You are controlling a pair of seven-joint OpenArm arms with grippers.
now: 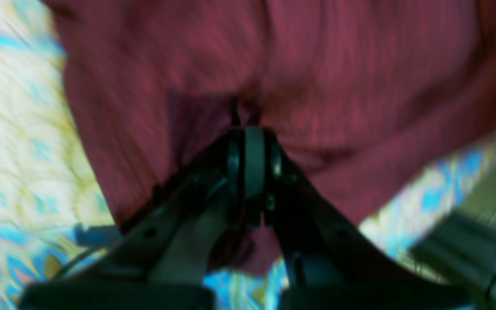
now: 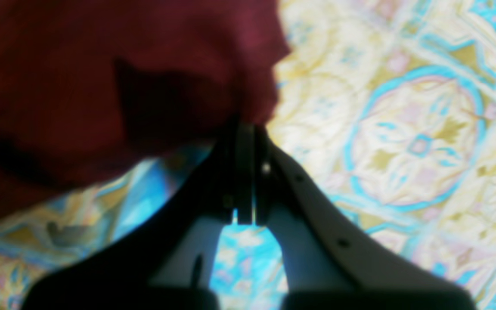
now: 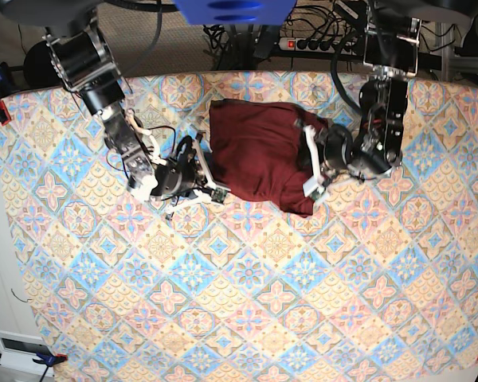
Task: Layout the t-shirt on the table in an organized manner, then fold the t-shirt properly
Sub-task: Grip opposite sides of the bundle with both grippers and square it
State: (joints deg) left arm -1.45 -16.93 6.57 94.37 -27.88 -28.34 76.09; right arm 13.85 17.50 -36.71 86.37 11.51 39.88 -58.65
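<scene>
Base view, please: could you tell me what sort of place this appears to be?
Probably a robotics lab bench: two arms over a table clad in patterned cloth, a power strip with tangled cables behind, and a maroon t-shirt as test piece.

Both arms reach in low from the far side and bend toward each other, the left gripper (image 1: 252,129) squeezed tight with red cloth pinched in its tips, and the right gripper (image 2: 248,129) squeezed tight on a cloth edge.
</scene>
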